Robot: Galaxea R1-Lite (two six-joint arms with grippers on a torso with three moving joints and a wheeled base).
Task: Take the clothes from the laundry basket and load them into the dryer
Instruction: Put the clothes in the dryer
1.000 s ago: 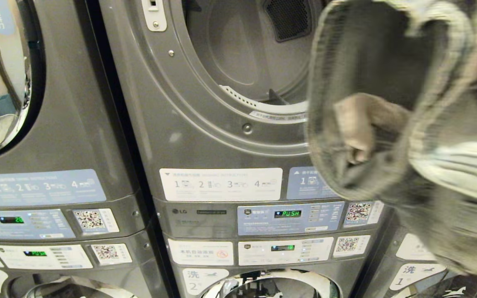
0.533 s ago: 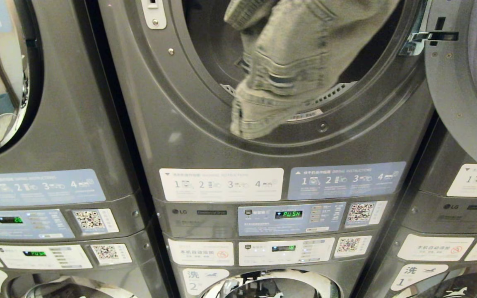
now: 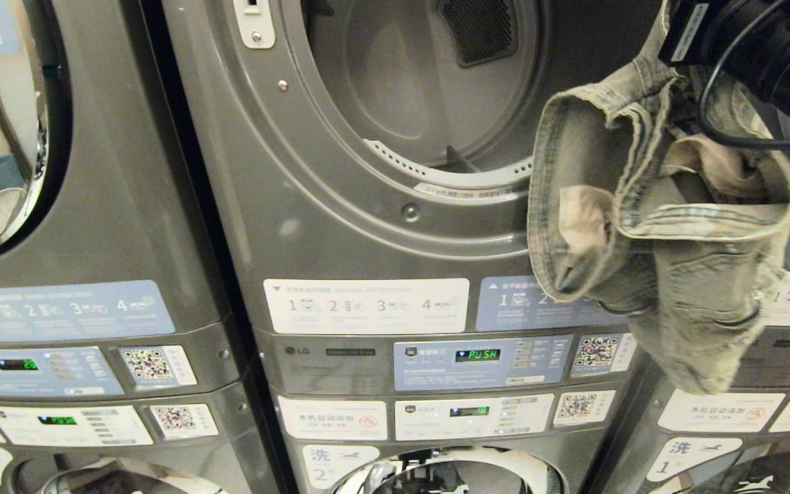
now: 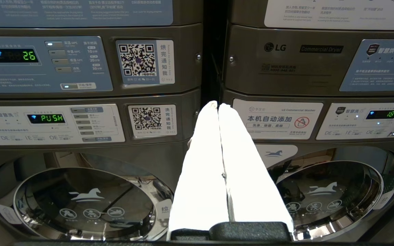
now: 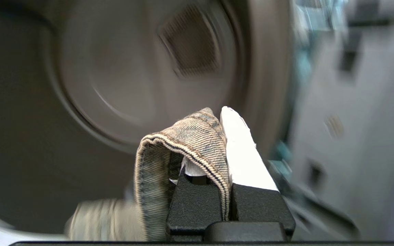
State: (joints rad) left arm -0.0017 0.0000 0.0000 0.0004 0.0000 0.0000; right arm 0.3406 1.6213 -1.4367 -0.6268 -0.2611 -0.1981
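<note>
Denim clothes [image 5: 186,143] are pinched in the clenched right gripper [image 5: 222,136], hanging below it outside the dryer [image 3: 340,206]. Dryer drum [image 3: 402,75], ahead of the gripper, holds nothing visible. Left gripper [image 4: 218,106], fingers pressed together, points at the lower washers [image 4: 320,191].

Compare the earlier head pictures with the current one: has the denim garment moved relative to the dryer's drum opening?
Yes. The denim garment swung from inside the dryer opening back right, now hanging outside.
</note>
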